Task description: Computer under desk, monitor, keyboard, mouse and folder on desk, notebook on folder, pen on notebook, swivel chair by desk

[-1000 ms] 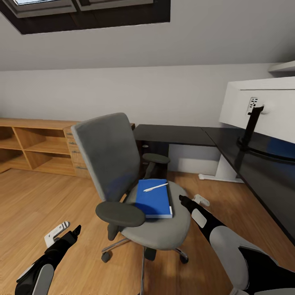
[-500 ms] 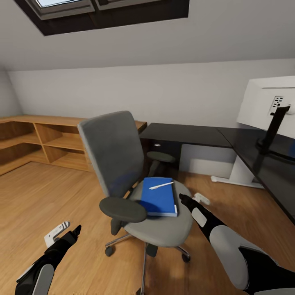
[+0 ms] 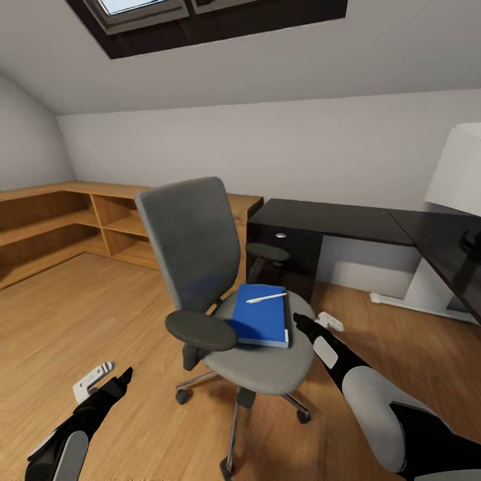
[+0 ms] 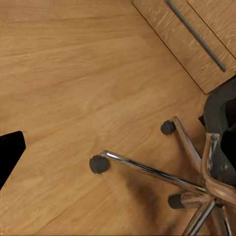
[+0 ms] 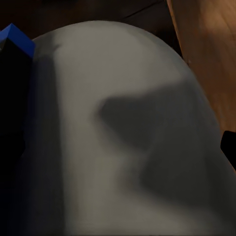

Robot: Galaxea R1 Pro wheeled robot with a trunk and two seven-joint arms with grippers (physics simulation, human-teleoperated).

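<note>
Black armrest (image 3: 201, 330) flanks the folder (image 3: 261, 323); its near edge lies unobstructed.

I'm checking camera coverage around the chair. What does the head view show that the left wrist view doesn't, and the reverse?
Head view alone: the blue folder with the pen on it, lying on the swivel chair seat, plus the desk and both grippers, left and right. Left wrist view alone: a wooden drawer front with its long handle. Shared: the chair's chrome star base with castors, and the wood floor.
</note>
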